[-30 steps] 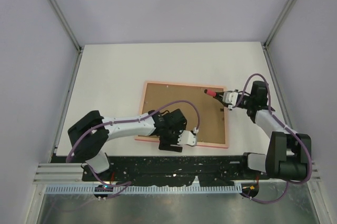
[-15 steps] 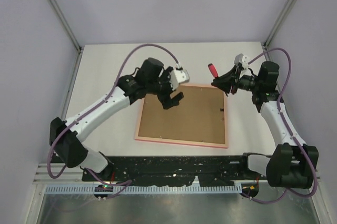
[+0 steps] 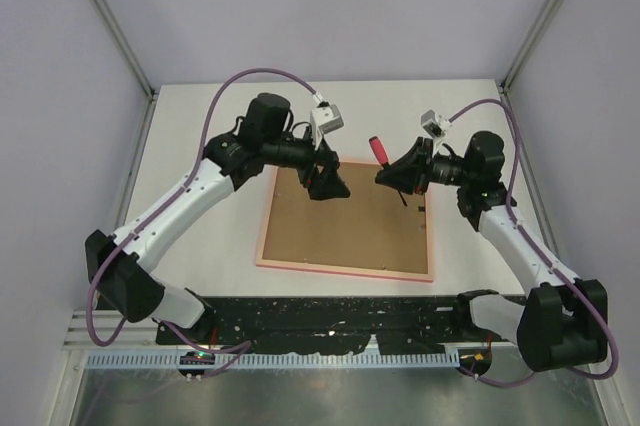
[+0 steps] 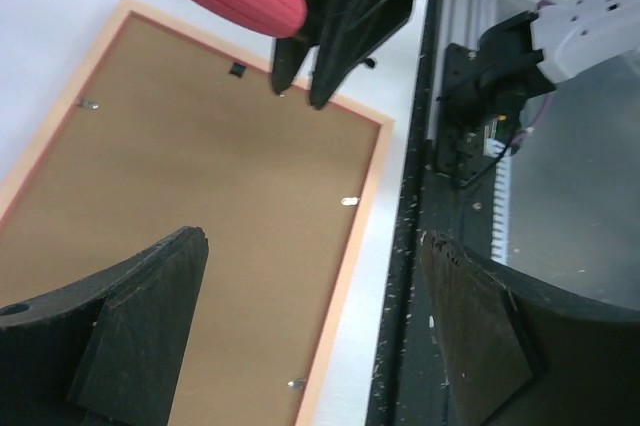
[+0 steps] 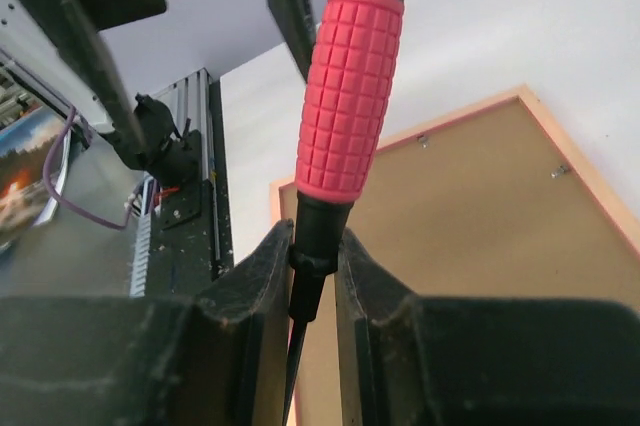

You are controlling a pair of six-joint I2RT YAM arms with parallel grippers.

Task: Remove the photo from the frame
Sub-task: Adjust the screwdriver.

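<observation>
The frame (image 3: 345, 271) lies face down on the white table, a pale pink rim around a brown backing board (image 3: 350, 231). The photo is hidden under that board. My left gripper (image 3: 327, 184) hovers open over the frame's far left part; in the left wrist view its fingers (image 4: 130, 336) stand wide apart above the backing board (image 4: 200, 166) and the rim (image 4: 360, 236). My right gripper (image 3: 395, 174) is shut on a red-handled screwdriver (image 3: 378, 149), raised above the frame's far right part. The right wrist view shows the screwdriver (image 5: 345, 96) upright, its black neck clamped by my right gripper (image 5: 312, 266).
Small metal tabs (image 4: 348, 201) hold the backing board along its edges. A black mounting rail (image 3: 330, 311) runs along the table's near edge, and pale side walls close in left and right. The two grippers hang close together above the frame.
My left arm swung from the frame's near edge up to its far left part and its jaws opened wider. My right arm lifted the screwdriver and carried it left over the frame.
</observation>
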